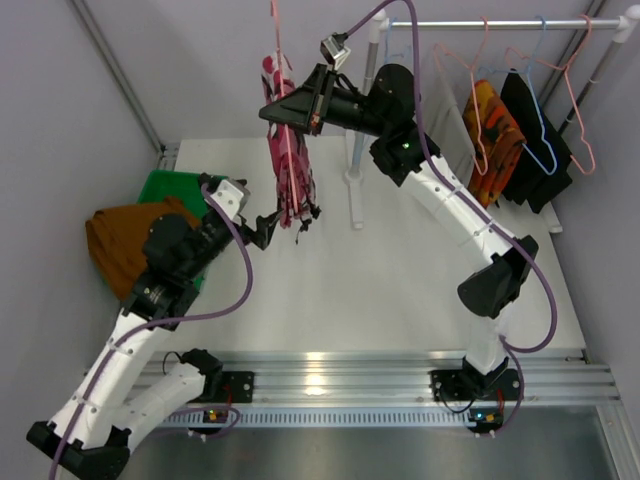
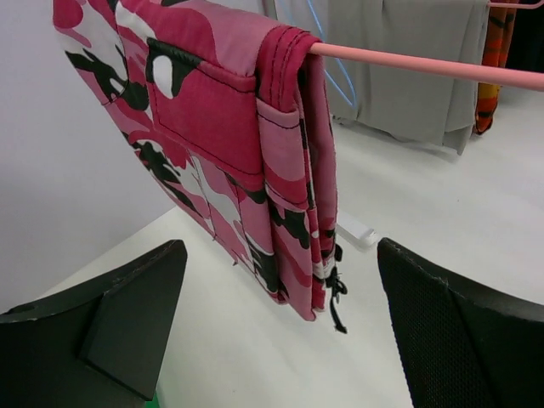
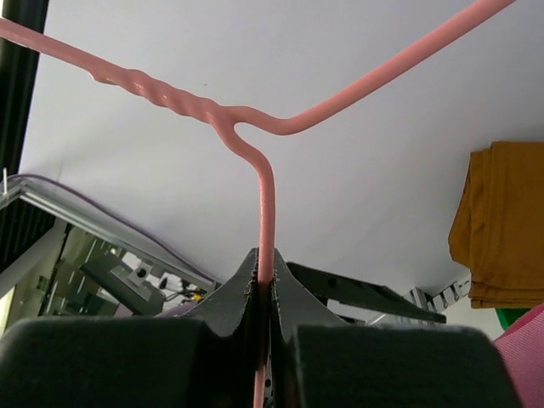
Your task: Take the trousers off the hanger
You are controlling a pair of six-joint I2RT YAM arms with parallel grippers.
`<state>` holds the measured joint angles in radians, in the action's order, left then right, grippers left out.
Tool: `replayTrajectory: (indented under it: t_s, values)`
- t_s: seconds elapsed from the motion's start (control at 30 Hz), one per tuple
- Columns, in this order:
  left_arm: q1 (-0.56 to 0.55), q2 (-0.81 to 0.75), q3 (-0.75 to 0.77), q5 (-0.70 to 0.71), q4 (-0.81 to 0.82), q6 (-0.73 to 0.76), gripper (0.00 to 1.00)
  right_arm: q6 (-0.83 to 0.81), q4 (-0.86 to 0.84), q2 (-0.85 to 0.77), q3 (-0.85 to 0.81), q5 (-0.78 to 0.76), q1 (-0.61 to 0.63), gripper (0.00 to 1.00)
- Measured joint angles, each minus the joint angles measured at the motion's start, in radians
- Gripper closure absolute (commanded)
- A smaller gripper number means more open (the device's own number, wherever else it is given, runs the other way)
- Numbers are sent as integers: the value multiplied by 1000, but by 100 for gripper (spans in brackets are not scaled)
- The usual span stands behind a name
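The pink camouflage trousers [image 1: 288, 160] hang folded over the bar of a pink wire hanger [image 1: 276, 40]. My right gripper [image 1: 290, 112] is shut on the hanger's wire [image 3: 265, 212] and holds it up above the table. In the left wrist view the trousers [image 2: 238, 144] drape over the pink bar [image 2: 425, 66], their lower end just ahead of my open left gripper [image 2: 276, 331]. That gripper [image 1: 268, 228] sits just below and left of the trousers' bottom. The mustard-brown trousers [image 1: 125, 245] lie at the table's left edge, also seen in the right wrist view [image 3: 501, 225].
A green bin [image 1: 175, 188] sits under the mustard trousers. A white clothes rack [image 1: 480, 24] at the back right carries empty hangers, an orange patterned garment [image 1: 493, 140] and a black garment [image 1: 535, 140]. The rack's post [image 1: 357, 160] stands right of the hanging trousers.
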<state>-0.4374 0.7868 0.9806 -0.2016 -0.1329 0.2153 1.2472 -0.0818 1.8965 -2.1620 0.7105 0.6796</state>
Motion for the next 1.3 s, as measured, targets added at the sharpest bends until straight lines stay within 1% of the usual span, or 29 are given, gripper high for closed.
replayTrajectory:
  t_s: [0.07, 0.17, 0.33, 0.4, 0.63, 0.77, 0.87, 0.9, 0.93, 0.97, 1.0, 1.03, 1.1, 1.13, 1.27, 1.3]
  values:
    - [-50, -10, -30, 55, 29, -3, 2, -11, 13, 0, 0, -10, 0, 100]
    - [-90, 1, -58, 111, 75, -11, 2, -31, 27, 0, -6, -26, 1, 100]
    - [-114, 59, -76, 208, 132, -16, 9, -51, 31, 0, -16, -36, 7, 100]
    - [-115, 89, -76, 241, 146, -15, 10, -56, 39, 0, -19, -37, 10, 100]
    - [-115, 120, -76, 237, 186, -29, 12, -62, 59, 0, -19, -37, 15, 100]
    - [-115, 129, -76, 229, 195, -34, 18, -62, 63, 0, -19, -36, 18, 100]
    - [-115, 143, -76, 230, 194, -34, 28, -62, 64, -1, -19, -34, 19, 100]
    - [-115, 147, -76, 233, 194, -32, 36, -62, 64, -1, -19, -33, 19, 100]
    - [-115, 150, -76, 237, 195, -31, 40, -62, 64, -1, -19, -32, 19, 100]
    - [-115, 152, -76, 245, 195, -30, 47, -62, 65, -2, -19, -31, 19, 100]
    - [-115, 153, -76, 251, 194, -29, 47, -62, 67, -3, -19, -31, 19, 100]
    - [-115, 153, -76, 256, 195, -22, 53, -63, 69, -6, -18, -29, 19, 100]
    - [-115, 151, -77, 266, 200, -15, 62, -66, 72, -13, -16, -28, 19, 100]
    - [-115, 148, -78, 267, 205, -6, 68, -69, 72, -18, -12, -28, 19, 100]
    - [-115, 130, -84, 272, 215, 23, 78, -79, 75, -34, -11, -27, 19, 100]
    - [-115, 127, -84, 273, 217, 27, 78, -80, 75, -35, -11, -25, 19, 100]
